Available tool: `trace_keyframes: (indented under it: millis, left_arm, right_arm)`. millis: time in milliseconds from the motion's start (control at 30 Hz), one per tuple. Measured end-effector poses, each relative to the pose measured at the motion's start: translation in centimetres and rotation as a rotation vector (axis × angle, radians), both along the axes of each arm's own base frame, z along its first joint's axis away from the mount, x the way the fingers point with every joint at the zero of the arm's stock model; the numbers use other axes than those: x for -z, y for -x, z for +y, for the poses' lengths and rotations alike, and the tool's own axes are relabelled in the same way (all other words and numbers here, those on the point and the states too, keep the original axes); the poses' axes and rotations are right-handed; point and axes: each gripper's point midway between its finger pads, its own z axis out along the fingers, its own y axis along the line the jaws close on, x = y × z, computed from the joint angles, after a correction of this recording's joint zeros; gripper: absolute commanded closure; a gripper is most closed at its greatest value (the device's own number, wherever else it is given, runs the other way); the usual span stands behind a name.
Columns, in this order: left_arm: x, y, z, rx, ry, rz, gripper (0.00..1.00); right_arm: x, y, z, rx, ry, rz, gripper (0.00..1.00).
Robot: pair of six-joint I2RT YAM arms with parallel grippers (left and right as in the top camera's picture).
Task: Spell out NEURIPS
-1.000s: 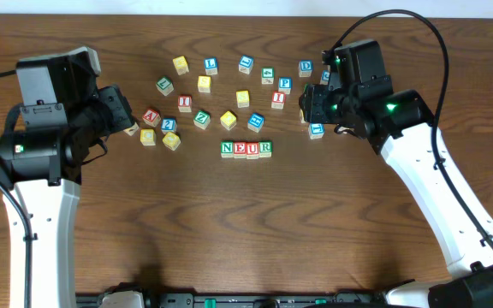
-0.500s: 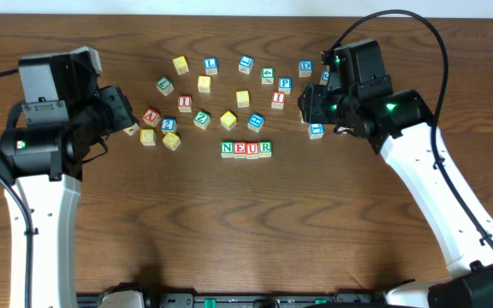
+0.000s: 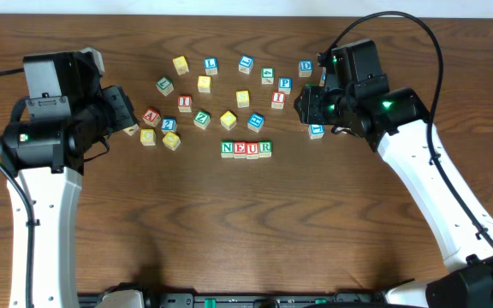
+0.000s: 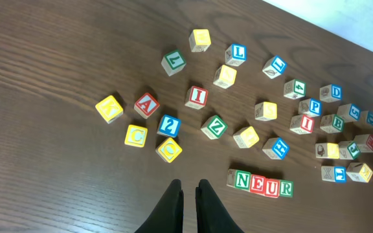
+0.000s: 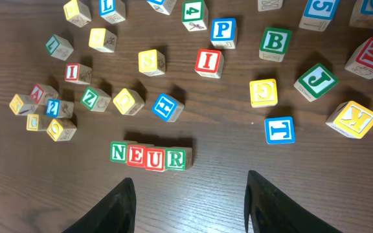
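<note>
Overhead view: small wooden alphabet cubes green N (image 3: 227,148), red E (image 3: 240,149), red U (image 3: 252,149) and green R (image 3: 265,148) form a touching row. Red I cube (image 3: 278,98) and blue P cube (image 3: 285,85) lie loose, apart from the row. Left gripper (image 4: 188,184): closed, empty. Right gripper (image 5: 189,176): fingers spread, nothing between.

The right arm (image 3: 405,150) is being held nearly still in the overhead view. The left arm (image 3: 45,150) is being held nearly still too, with its wrist housing (image 3: 54,75) beside the scattered cubes.
</note>
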Motion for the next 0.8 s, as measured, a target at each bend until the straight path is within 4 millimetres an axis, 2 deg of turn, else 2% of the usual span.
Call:
trace_keyframes:
  millis: [300,800]
  left_arm:
    - [0.6,-0.19,0.01,0.0,0.002,0.02,0.91]
    - [0.38,-0.46,0.04,0.0,0.0,0.006,0.91]
  right_arm:
    - [0.12,0.11,0.3,-0.011,-0.013,0.009,0.49]
    - [-0.37,0.22,0.76,-0.031,-0.032,0.015,0.5]
